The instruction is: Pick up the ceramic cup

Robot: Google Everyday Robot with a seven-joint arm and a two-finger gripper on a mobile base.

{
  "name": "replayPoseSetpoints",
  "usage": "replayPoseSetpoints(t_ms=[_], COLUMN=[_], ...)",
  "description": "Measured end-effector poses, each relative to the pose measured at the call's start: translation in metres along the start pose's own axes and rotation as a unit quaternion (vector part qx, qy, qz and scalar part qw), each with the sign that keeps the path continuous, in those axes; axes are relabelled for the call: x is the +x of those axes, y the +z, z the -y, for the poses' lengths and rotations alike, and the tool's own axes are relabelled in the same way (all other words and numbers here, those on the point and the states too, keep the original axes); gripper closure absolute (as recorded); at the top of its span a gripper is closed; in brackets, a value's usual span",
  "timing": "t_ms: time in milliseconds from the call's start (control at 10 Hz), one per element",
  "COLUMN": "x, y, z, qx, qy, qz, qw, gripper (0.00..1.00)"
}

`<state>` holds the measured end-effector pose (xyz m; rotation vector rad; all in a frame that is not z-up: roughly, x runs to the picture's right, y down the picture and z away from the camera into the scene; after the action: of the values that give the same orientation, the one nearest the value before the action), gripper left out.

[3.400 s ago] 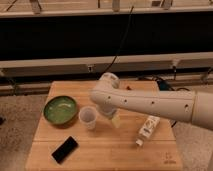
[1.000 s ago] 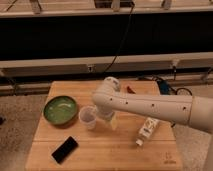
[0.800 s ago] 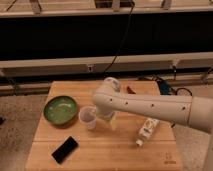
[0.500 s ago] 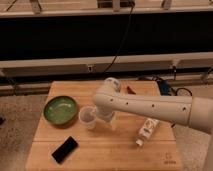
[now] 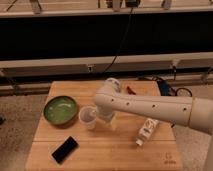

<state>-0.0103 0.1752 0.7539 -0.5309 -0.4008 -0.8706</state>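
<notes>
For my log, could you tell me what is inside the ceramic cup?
Only pale inner wall shows in the ceramic cup, no contents; the gripper, beside it, and the arm cover its side.

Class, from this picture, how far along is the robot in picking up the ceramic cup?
Done: the tool sits low beside the ceramic cup, near the green bowl. In hand: apparently securing a grasp. Left: the cup stands on the table, so lifting remains.
</notes>
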Motion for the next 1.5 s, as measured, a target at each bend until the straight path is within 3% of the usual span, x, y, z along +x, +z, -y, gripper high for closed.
replayPoseSetpoints(t_ms=[1500], x=[0.0003], y=[0.0049], z=[0.0011], qx=[0.010], qy=[-0.013], qz=[0.015], qw=[0.9997], gripper=[0.20])
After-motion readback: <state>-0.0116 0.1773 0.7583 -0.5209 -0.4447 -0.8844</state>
